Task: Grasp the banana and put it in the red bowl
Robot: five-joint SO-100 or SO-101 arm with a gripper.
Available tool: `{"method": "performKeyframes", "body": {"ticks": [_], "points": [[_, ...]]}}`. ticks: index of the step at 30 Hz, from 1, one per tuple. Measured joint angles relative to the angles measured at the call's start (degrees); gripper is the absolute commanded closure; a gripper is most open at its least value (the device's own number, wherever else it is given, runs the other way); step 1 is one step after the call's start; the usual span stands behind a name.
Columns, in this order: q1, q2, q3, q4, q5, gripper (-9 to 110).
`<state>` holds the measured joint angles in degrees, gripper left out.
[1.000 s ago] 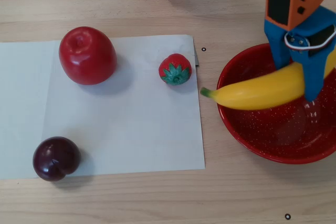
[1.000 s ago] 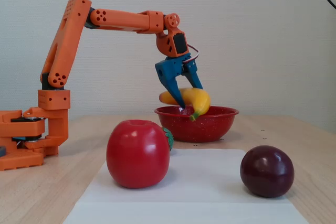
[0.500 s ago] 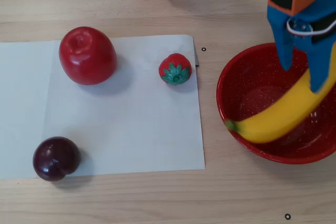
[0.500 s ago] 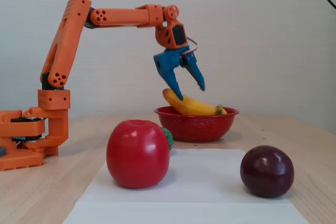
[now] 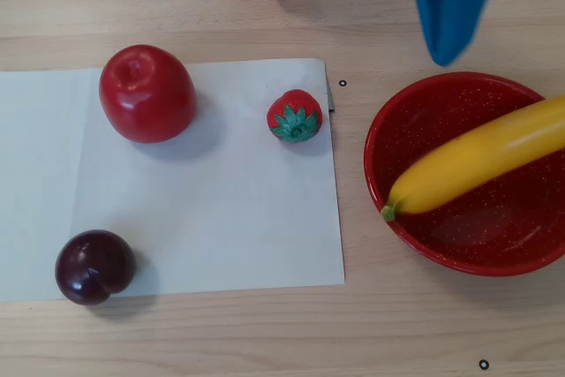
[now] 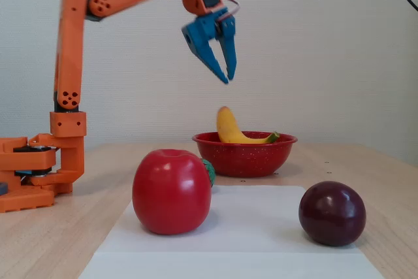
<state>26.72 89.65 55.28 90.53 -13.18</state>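
Overhead view: a pale wooden table carries a sheet of white paper on its left side. On the paper sit a red apple at upper left, a small strawberry near the paper's right edge, and a dark plum at lower left, overhanging the paper's bottom edge. To the right of the paper stands the red bowl, and the banana lies across it — its green stem tip rests on the bowl's left rim, the other end runs out of frame at right. The blue gripper hangs above the bowl's far edge, clear of the banana. Fixed view, from table height: the orange arm reaches over from the left, and the gripper hangs well above the bowl with its jaws parted and empty. The banana rests inside the bowl, one end rising above the rim. The apple and plum sit in the foreground on the paper.
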Motion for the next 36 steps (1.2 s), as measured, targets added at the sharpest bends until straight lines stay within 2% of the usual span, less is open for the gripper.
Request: {"method": "performKeyframes", "body": {"ticks": [15, 22, 27, 36], "points": [[-12.04, 36.65, 34.37, 0.35, 5.89, 101], [-18.19, 52.47, 53.26, -6.59, 6.86, 101], [-22.41, 61.35, 68.47, -16.0, 7.38, 101], [-22.59, 80.6, 94.39, -28.83, 7.12, 101]]}}
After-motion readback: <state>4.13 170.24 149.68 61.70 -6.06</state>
